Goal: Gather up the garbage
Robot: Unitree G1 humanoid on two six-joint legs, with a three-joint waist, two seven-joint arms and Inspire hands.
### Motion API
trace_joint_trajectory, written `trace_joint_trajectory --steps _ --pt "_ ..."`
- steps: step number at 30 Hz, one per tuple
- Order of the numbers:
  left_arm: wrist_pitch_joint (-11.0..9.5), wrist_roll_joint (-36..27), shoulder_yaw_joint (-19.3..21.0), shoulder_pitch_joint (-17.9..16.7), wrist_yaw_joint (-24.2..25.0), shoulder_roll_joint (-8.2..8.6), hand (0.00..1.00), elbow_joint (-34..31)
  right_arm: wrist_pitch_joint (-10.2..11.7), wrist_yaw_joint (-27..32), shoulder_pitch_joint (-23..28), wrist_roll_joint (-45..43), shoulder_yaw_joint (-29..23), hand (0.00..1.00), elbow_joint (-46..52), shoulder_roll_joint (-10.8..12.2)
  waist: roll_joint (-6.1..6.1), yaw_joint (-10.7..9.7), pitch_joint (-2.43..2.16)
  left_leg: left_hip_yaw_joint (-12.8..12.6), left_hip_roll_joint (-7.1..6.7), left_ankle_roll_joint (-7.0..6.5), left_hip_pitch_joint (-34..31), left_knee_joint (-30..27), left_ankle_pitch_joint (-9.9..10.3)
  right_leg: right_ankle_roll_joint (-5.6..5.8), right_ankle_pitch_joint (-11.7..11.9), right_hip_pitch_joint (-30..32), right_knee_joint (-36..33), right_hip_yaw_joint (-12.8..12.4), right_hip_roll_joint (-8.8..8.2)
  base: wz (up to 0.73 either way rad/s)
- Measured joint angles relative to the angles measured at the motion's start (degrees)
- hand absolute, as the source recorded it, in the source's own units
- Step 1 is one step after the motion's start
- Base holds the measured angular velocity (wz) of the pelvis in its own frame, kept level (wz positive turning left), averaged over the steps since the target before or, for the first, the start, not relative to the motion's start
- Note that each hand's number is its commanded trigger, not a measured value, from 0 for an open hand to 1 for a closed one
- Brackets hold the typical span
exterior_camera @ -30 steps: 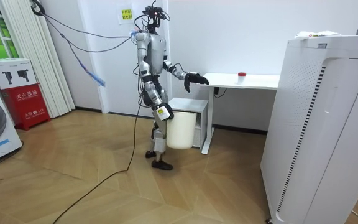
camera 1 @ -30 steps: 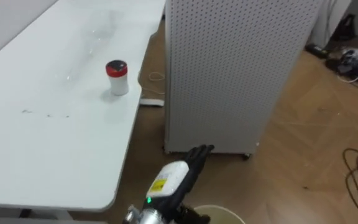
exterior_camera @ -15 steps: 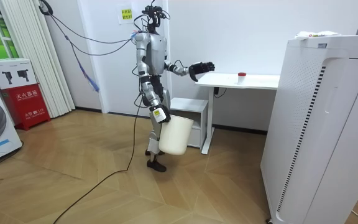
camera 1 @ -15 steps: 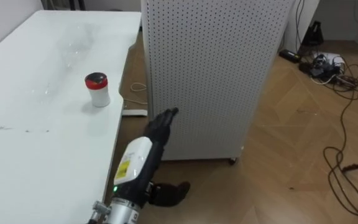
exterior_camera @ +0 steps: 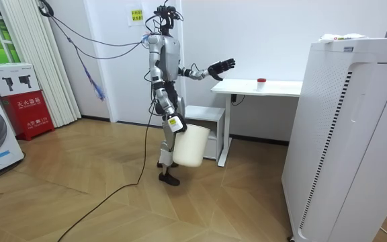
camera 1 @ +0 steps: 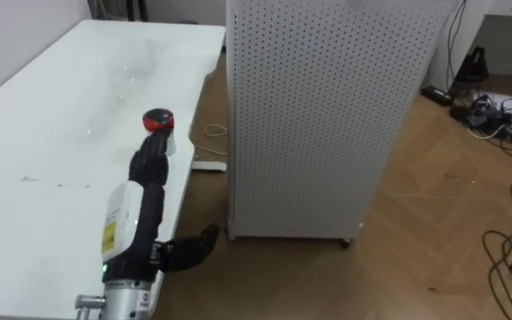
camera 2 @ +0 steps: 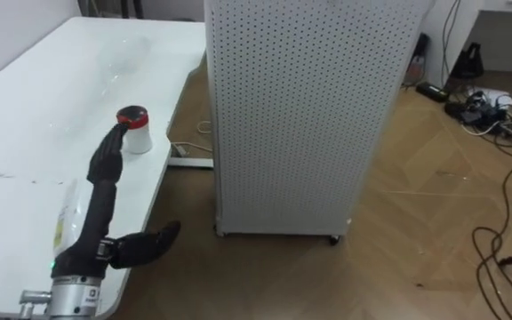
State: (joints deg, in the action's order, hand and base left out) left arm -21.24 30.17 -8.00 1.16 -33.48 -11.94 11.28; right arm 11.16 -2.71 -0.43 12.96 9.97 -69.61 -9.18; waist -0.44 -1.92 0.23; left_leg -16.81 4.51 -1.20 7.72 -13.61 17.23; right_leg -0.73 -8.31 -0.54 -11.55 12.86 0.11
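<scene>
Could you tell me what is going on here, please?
The humanoid robot stands at the end of a white table. Its open left hand is raised toward a small red-capped container on the table, and the room view shows it well short of it. A white bucket hangs at its right hand, beside its leg. The container has not been picked up yet.

Container [camera 1: 158,121] on table [camera 1: 52,107], left hand [camera 1: 147,167] before it, cabinet [camera 1: 327,116] right of table.

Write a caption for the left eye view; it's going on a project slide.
Left hand, fingers straight, extended over the white table toward a red-lidded container; perforated white cabinet at right.
</scene>
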Motion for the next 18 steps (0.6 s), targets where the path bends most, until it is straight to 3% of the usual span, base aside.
trace_joint_trajectory --steps 4,5,7,8,9,10,11,13,14,15,16,17,18 --pt "-0.2 -1.2 0.8 -0.7 -2.0 -0.06 0.00 0.1 -0.1 -0.1 0.0 -0.5 0.0 1.00 0.7 -0.1 0.08 0.6 0.07 -0.4 0.51 0.24 0.1 -3.1 -0.1 -0.47 -0.3 -0.5 -0.5 1.4 0.17 -0.13" --pt "-0.6 -2.7 1.1 -1.7 -2.2 -0.14 0.00 0.5 -0.1 -0.5 -0.2 -0.7 0.0 1.00 0.9 -0.1 -0.03 0.9 0.11 -0.3 0.83 0.25 -0.4 -5.8 -0.1 -1.27 -0.9 -0.6 -1.4 3.2 0.12 -0.42" --pt "-0.6 -5.1 1.4 -3.4 -2.3 -0.20 0.00 0.7 -0.1 -1.1 -0.2 -0.8 0.1 1.00 1.2 -0.2 -0.10 1.4 0.14 -0.3 2.01 0.30 -3.4 -14.0 -0.1 -1.76 -1.2 -1.6 -1.3 5.3 -0.02 -0.46" --pt "-0.6 -6.1 1.6 -4.0 -2.3 -0.11 0.00 1.0 -0.1 -1.3 -0.1 -1.3 0.1 1.00 1.3 -0.4 -0.10 1.8 0.44 0.1 3.16 1.38 -6.4 -21.5 -0.8 -2.22 -1.7 -2.7 -0.8 4.5 -0.26 -0.32" --pt "-0.7 -7.9 1.7 -4.1 -2.0 0.23 0.00 2.1 -0.1 -1.2 0.0 -1.8 0.1 1.00 1.0 -0.5 -0.33 2.1 1.00 2.8 3.65 2.55 -9.5 -27.4 -1.3 -2.45 -2.3 -3.4 -1.0 3.8 -0.20 -0.23" --pt "-0.7 -9.0 1.7 -4.1 -1.9 0.34 0.00 2.8 -0.2 -1.2 0.1 -1.9 0.1 1.00 0.8 -0.5 -0.15 2.1 0.86 4.3 3.46 2.50 -10.7 -27.6 -0.8 -2.56 -2.6 -3.4 -1.3 3.6 -0.17 -0.07" --pt "-0.7 -10.8 1.6 -4.1 -1.8 0.51 0.00 3.2 -0.3 -0.8 0.1 -1.8 0.1 1.00 0.8 -0.5 -0.07 2.3 1.00 6.4 3.04 2.35 -13.7 -26.7 0.2 -2.62 -3.4 -3.3 -2.0 3.0 -0.19 -0.09" --pt "-0.8 -11.8 1.6 -4.1 -2.1 1.05 0.00 3.8 -1.1 -0.1 0.5 -1.5 0.2 1.00 0.7 -0.6 -0.74 3.8 1.38 8.3 2.54 2.63 -18.1 -22.9 0.1 -2.25 -5.2 -2.7 -4.1 1.3 -0.93 -0.33" --pt "-1.0 -11.8 1.7 -4.1 -2.7 1.62 0.00 4.5 -1.3 0.1 0.5 -1.2 0.1 1.00 0.8 -0.9 -0.74 4.8 1.33 9.6 1.81 3.49 -21.3 -18.1 -1.2 -2.37 -6.7 -2.3 -5.7 0.9 -1.36 -0.42" --pt "-1.1 -11.8 1.7 -4.0 -3.4 2.18 0.00 5.3 -1.3 0.4 0.6 -0.7 0.3 1.00 1.1 -0.9 -0.72 5.4 1.28 11.0 1.31 3.19 -23.9 -13.7 -5.8 -1.73 -8.3 -1.4 -7.8 0.5 -2.26 -0.28" --pt "-1.2 -11.8 1.7 -4.0 -3.7 2.44 0.00 5.8 -1.3 0.7 0.6 -0.7 0.5 1.00 1.1 -1.0 -0.43 5.5 1.01 11.4 0.70 3.07 -24.5 -12.3 -8.1 -1.21 -9.2 -1.3 -8.9 0.3 -2.72 -0.20" --pt "-1.2 -11.7 1.8 -4.5 -4.2 2.79 0.00 6.0 -1.3 0.7 0.6 -0.9 0.4 1.00 1.1 -0.9 -1.04 5.5 0.55 11.6 -0.48 1.84 -24.3 -11.3 -10.8 0.39 -10.8 -0.5 -11.1 -0.1 -3.69 -0.07" --pt "-1.2 -11.7 2.0 -4.5 -4.6 2.82 0.00 6.0 -1.3 0.9 0.6 -1.0 0.1 1.00 1.4 -0.7 -1.64 5.5 0.31 10.8 -1.40 0.76 -23.9 -10.8 -11.6 1.24 -11.4 -0.4 -11.4 -0.2 -4.32 -0.05"
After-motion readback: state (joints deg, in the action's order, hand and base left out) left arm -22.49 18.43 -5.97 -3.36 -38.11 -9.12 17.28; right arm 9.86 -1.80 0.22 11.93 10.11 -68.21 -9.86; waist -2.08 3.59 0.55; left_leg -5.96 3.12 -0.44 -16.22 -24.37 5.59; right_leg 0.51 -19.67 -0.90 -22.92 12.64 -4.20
